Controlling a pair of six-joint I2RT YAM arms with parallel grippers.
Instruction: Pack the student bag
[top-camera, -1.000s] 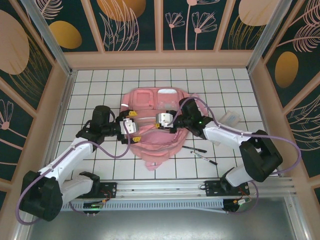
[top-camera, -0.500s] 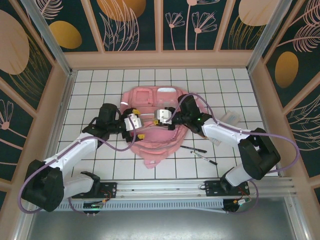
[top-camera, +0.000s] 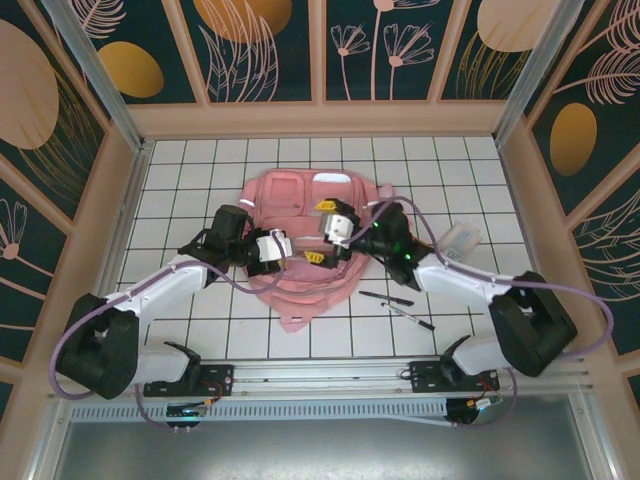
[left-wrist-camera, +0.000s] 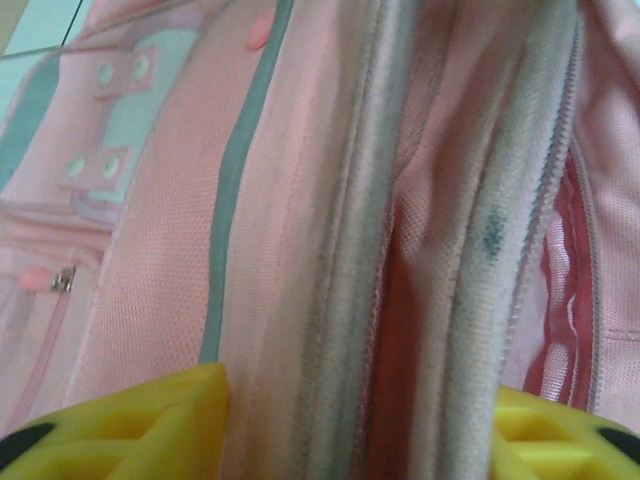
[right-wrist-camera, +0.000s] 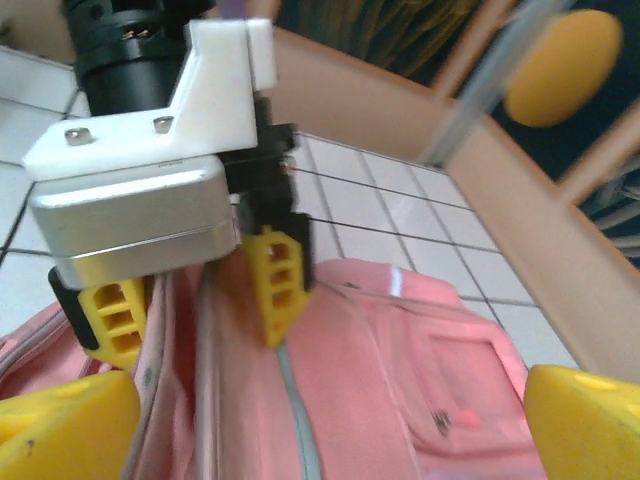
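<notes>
Mid-table, on the white gridded tabletop (top-camera: 180, 170), lies the big soft pink fabric backpack w/ clear-plastic front pockets (top-camera: 300, 195). It's flat, pockets toward the far wall, w/ both arms reaching over it.

Left gripper (top-camera: 276, 250) is at the bag's left side. In its wrist view the yellow fingers (left-wrist-camera: 120, 420) sit either side of the doubled grey-white zip edge (left-wrist-camera: 350, 250). Fabric fills the gap, but the claw is still closing on that rim. Right gripper (top-camera: 321, 231) hangs over the bag's middle, claw wide apart, nothing held.

Step in hand, as I judge it: get the main compartment open & keep it open. To do it well:
- Left should have the zip tape itself, not just loose outer cloth.
- It should then lift up & out toward its own side so the mouth gapes.
- Soft fabric will sag, so hold tension.
- Right should take the opposite lip or go fetch items, w/o crowding left's fingers; the two are close.

Containers:
- Main compartment: the slit shows darker pink lining (left-wrist-camera: 385, 330); can't see anything inside.
- Front pockets: contents can't be told from above.

On the tabletop right of the bag are two thin pens, one black & one grey-white, near its edge & a small clear plastic case (top-camera: 458, 238) further out. Prob. these are what's to go in; all are outside the bag now.
</notes>
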